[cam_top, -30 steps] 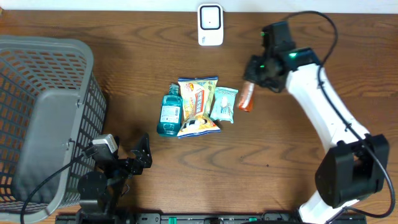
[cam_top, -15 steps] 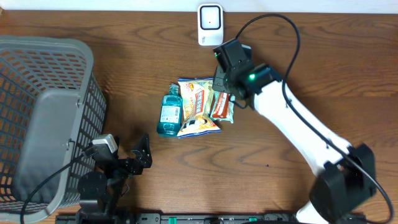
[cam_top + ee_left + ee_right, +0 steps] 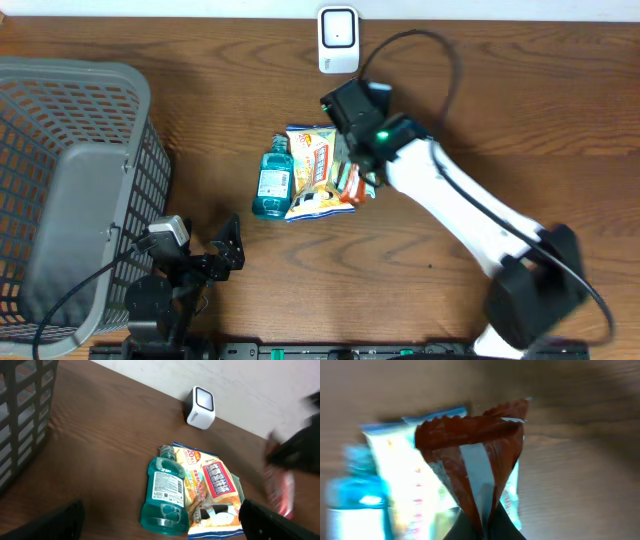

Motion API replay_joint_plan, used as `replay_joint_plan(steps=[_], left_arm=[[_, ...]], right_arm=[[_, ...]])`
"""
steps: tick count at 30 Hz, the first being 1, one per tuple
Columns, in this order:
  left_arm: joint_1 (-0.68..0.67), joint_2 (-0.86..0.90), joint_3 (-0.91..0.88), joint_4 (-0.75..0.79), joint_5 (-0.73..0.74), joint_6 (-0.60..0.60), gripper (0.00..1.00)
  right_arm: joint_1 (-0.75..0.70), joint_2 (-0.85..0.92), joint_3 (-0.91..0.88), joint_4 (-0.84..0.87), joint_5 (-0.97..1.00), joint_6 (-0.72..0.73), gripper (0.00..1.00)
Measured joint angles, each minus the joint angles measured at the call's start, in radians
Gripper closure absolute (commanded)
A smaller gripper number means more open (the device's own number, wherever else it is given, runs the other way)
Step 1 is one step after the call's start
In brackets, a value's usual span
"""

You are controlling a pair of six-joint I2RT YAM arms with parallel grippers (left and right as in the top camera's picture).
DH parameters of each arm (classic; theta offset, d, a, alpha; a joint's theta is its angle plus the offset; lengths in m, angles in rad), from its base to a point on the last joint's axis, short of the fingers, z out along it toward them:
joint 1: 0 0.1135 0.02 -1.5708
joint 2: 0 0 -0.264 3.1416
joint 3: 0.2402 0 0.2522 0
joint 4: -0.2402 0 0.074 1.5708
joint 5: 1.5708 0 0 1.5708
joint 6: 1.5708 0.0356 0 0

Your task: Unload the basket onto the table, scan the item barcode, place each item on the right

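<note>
Right wrist: the right gripper (image 3: 479,527) is clamped on an edge of the red packet (image 3: 470,455) near the scanner (image 3: 338,40), and that thin pinch could let it twist, hiding the barcode.

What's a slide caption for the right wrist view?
Right fingers pinch a red snack packet; yellow snack bag and blue bottle lie behind on the table.

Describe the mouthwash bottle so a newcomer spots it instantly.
Right of the grey basket, mid-table, lies a small pile of goods. The mouthwash bottle is its leftmost piece, flat beside the yellow snack bag: the only teal bottle among packets.
</note>
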Motion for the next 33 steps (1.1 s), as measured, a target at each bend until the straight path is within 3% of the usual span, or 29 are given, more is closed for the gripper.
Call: replay_joint_plan(steps=[7,8,14,15,24,26,28,33], left_arm=[[0.000,0.000,0.000,0.000,0.000,0.000,0.02],[0.000,0.000,0.000,0.000,0.000,0.000,0.02],[0.000,0.000,0.000,0.000,0.000,0.000,0.02],[0.000,0.000,0.000,0.000,0.000,0.000,0.02],[0.000,0.000,0.000,0.000,0.000,0.000,0.02],[0.000,0.000,0.000,0.000,0.000,0.000,0.02],[0.000,0.000,0.000,0.000,0.000,0.000,0.02],[0.000,0.000,0.000,0.000,0.000,0.000,0.02]], right_arm=[[0.000,0.145,-0.014,0.000,0.004,-0.231,0.99],[-0.001,0.158,-0.014,0.000,0.004,-0.249,0.93],[-0.005,0.187,-0.014,-0.006,0.005,-0.301,0.15],[-0.005,0.186,-0.011,-0.016,0.009,-0.308,0.12],[-0.004,0.135,0.016,-0.129,-0.036,-0.318,0.07],[-0.004,0.109,0.018,-0.156,-0.063,-0.310,0.13],[-0.002,0.089,0.026,-0.187,-0.089,-0.278,0.27],[0.041,0.080,0.025,-0.189,-0.039,-0.187,0.26]])
